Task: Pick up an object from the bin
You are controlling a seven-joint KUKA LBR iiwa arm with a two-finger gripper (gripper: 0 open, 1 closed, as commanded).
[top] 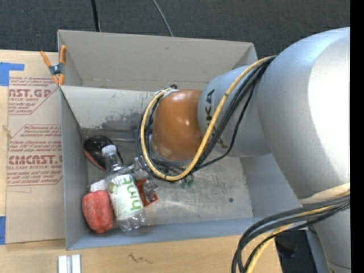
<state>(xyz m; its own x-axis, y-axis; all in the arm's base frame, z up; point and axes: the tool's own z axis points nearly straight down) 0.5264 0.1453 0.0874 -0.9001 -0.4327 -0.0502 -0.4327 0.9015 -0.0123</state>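
My gripper point(141, 173) reaches down into the bin's left half, mostly covered from above by the wrist's orange dome. Its lower end is right beside the upper part of a clear plastic bottle point(125, 197) with a white and green label, which lies lengthwise with its cap towards the back. A small red and orange piece point(150, 193) lies against the bottle's right side, just below the gripper. To the bottle's left, in the front left corner, rests a red spongy lump point(97, 211). A glossy black and red rounded thing point(97, 149) lies behind it by the left wall.
All the loose things are bunched along the bin's left wall and front left corner. The large arm and its cables come in from the right and cover the bin's right side and much of its middle.
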